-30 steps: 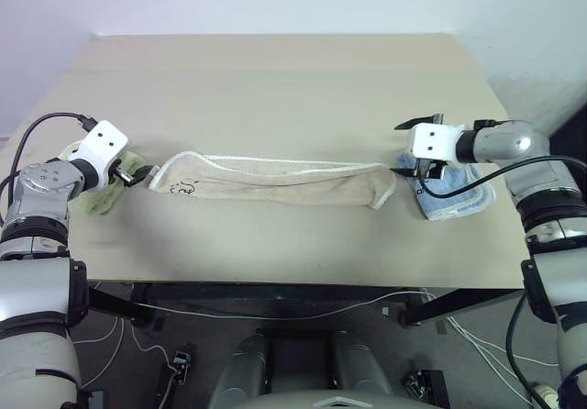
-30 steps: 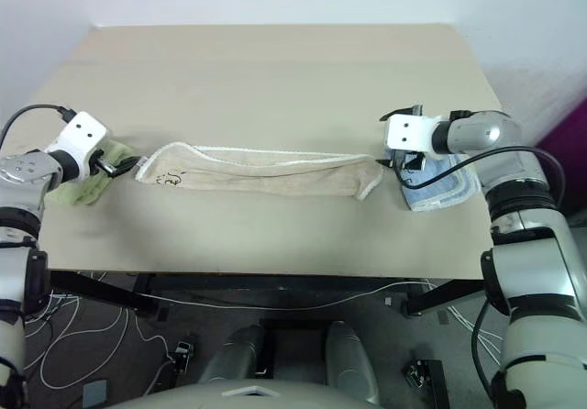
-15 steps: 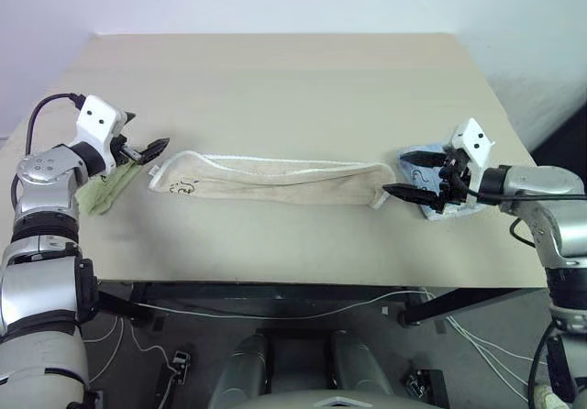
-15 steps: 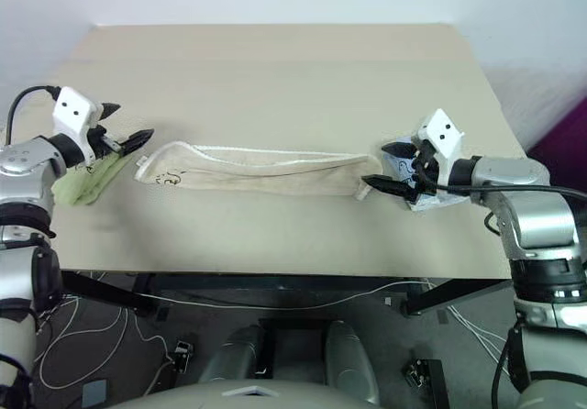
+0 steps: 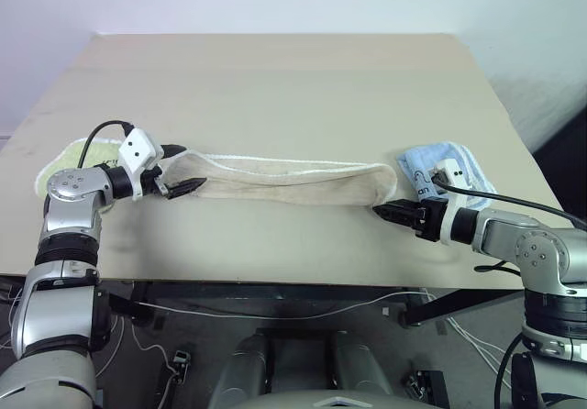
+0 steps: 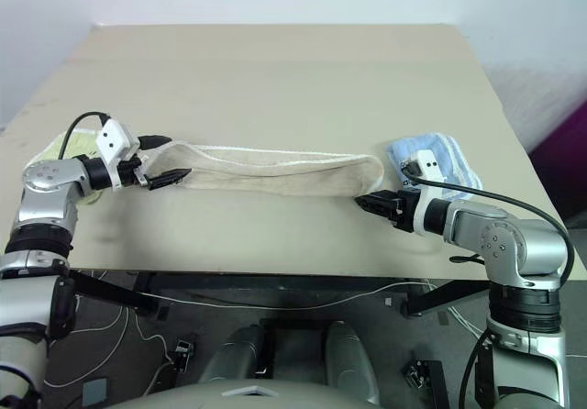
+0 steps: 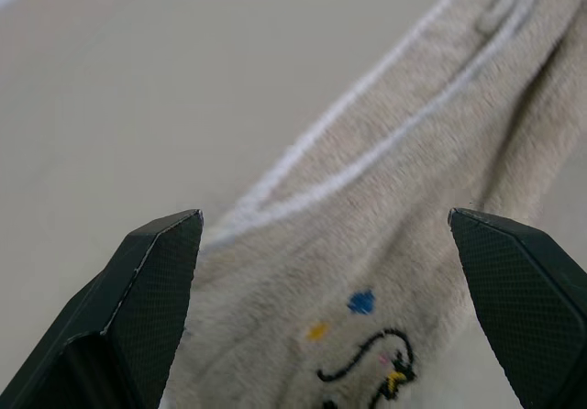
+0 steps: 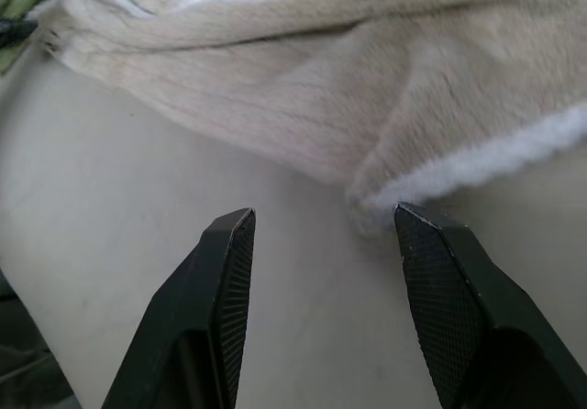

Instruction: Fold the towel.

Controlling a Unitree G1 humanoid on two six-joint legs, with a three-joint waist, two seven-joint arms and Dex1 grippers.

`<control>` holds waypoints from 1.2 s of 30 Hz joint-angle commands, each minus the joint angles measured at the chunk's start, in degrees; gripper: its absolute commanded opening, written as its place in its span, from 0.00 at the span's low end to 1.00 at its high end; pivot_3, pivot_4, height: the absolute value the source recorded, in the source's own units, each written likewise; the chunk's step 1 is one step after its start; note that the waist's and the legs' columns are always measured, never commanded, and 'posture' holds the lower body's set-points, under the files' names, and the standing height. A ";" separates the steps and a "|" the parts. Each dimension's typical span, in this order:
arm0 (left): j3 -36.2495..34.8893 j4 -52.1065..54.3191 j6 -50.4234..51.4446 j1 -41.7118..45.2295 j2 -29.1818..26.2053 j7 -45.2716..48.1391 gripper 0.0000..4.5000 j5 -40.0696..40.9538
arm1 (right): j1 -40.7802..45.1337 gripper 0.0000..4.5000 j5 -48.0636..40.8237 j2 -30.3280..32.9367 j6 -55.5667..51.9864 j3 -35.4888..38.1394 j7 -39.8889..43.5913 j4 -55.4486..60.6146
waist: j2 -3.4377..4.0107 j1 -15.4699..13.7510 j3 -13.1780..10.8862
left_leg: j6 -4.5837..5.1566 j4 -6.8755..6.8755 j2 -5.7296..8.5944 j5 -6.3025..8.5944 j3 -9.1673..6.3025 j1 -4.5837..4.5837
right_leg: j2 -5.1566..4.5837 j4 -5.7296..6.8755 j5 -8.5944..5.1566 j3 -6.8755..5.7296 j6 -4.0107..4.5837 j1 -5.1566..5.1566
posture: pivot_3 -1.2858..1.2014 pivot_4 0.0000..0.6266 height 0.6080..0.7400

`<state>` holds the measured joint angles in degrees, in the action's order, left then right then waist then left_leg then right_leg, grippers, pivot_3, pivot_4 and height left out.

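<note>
The beige towel (image 5: pixel 284 180) lies as a long folded strip across the middle of the table, white corded edging along its far side. My left gripper (image 5: pixel 183 169) is at its left end, open, one finger on each side of that end. In the left wrist view the towel's dark emblem (image 7: pixel 367 372) lies between the wide-apart fingers. My right gripper (image 5: pixel 383 213) sits low at the towel's right front corner, pointing at it. In the right wrist view its fingers (image 8: pixel 225 271) stand apart, with the white-edged corner (image 8: pixel 385 198) just ahead and nothing gripped.
A light blue towel (image 5: pixel 442 172) lies folded behind my right gripper, near the table's right edge. A yellow-green towel (image 5: pixel 66 159) lies behind my left arm at the left edge. The table (image 5: pixel 275 79) stretches bare beyond the towel.
My left gripper moved right off the yellow-green towel to straddle the towel's left end. My right gripper swung down toward the front, rolled over, and its fingers narrowed.
</note>
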<state>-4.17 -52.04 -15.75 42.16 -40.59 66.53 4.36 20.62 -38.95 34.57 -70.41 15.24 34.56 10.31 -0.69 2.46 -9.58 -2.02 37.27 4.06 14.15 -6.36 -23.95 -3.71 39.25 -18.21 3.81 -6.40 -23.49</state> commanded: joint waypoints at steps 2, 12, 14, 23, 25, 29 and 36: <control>0.82 -1.65 -2.01 0.28 -1.96 -1.82 1.00 -1.86 | 1.20 0.55 -0.11 -0.59 1.30 0.32 -1.03 -1.51 | 0.00 0.08 0.00 | 0.00 -0.01 0.00 0.00 0.01 0.01 | 0.00 0.00 0.00 0.00 0.00 0.00 | 0.52 0.24 1.00; 1.11 -3.29 -3.01 1.13 -2.10 -1.78 1.00 -2.13 | 3.44 0.55 -0.27 -3.34 2.35 0.47 -3.37 -4.90 | 0.00 0.05 0.00 | 0.00 -0.01 0.00 0.00 0.00 0.01 | 0.00 0.00 0.00 0.00 0.00 0.00 | 0.52 0.24 1.00; 1.23 -3.65 -3.19 1.34 -2.13 -1.78 1.00 -2.32 | 3.75 0.55 -0.24 -3.91 2.55 0.30 -3.75 -5.39 | 0.00 0.04 0.00 | 0.00 -0.01 0.00 0.00 0.01 0.01 | 0.00 0.01 0.00 0.00 0.00 0.00 | 0.52 0.24 1.00; 1.60 -4.58 -3.74 1.85 -2.20 -1.87 1.00 -2.79 | 3.54 0.04 -0.33 -3.48 3.08 1.05 -4.18 -6.30 | 0.00 0.04 0.00 | 0.00 -0.01 0.00 0.00 0.01 0.01 | 0.00 0.00 0.00 0.00 0.00 0.00 | 0.52 0.24 1.00; 1.59 -4.54 -3.79 1.75 -2.18 -1.91 1.00 -2.74 | 3.36 0.00 -0.39 -2.71 3.21 1.40 -3.84 -6.30 | 0.00 0.04 0.00 | 0.00 -0.01 0.00 0.00 0.01 0.01 | 0.00 0.00 0.00 0.00 0.00 0.00 | 0.52 0.24 1.00; 1.53 -4.32 -3.88 1.36 -2.07 -1.96 1.00 -2.59 | 3.19 0.00 -0.15 -0.90 4.21 1.73 -2.73 -6.85 | 0.00 0.03 0.00 | 0.00 -0.01 0.00 0.00 0.01 0.01 | 0.00 0.00 0.00 0.00 0.00 0.00 | 0.52 0.24 1.00; 1.49 -4.19 -3.91 0.98 -2.09 -2.06 1.00 -2.54 | 3.71 0.00 1.22 2.37 7.05 0.46 -0.38 -8.14 | 0.00 -0.03 0.00 | 0.00 -0.01 0.01 0.00 0.01 0.01 | -0.01 0.00 0.00 0.00 0.00 0.01 | 0.52 0.24 1.00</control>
<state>-2.39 -56.67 -19.02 42.56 -41.44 64.69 1.74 23.46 -38.27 35.49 -64.97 15.32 33.27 1.87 -0.69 2.44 -9.58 -2.01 37.27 4.07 14.16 -6.35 -23.95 -3.72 39.24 -18.21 3.81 -6.40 -23.48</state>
